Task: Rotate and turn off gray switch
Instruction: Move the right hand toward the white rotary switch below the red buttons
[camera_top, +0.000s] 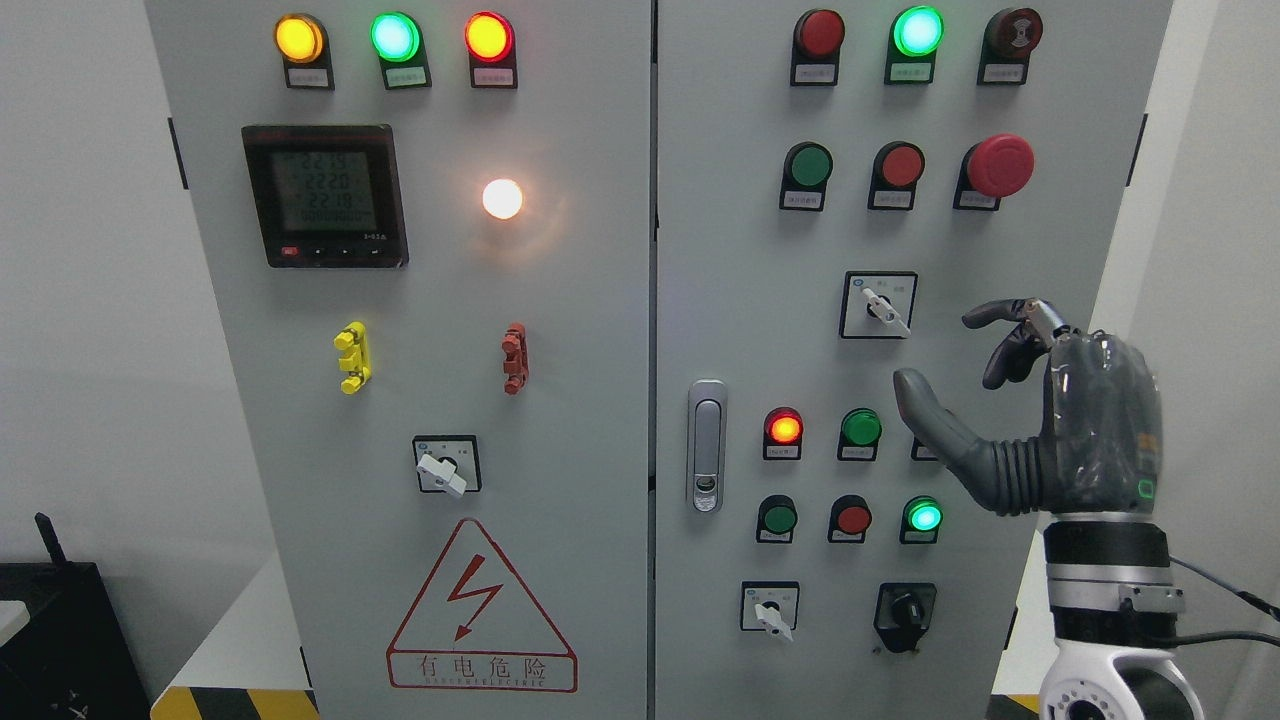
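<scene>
Approach step appears to be running: the right dark-grey fingered hand (1040, 400) is hovering open and empty, just right-below the grey-white rotary switch (879, 305) above the lit red lamp (783, 428); closing on its lever comes next.

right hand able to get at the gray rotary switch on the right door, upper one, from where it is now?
Probably yes. The right hand is raised, fingers relaxed and holding nothing, just right of and below the gray switch. Nothing lies between them; it isn't touching the switch yet.

Hand (985, 375) right of switch (879, 306)
</scene>
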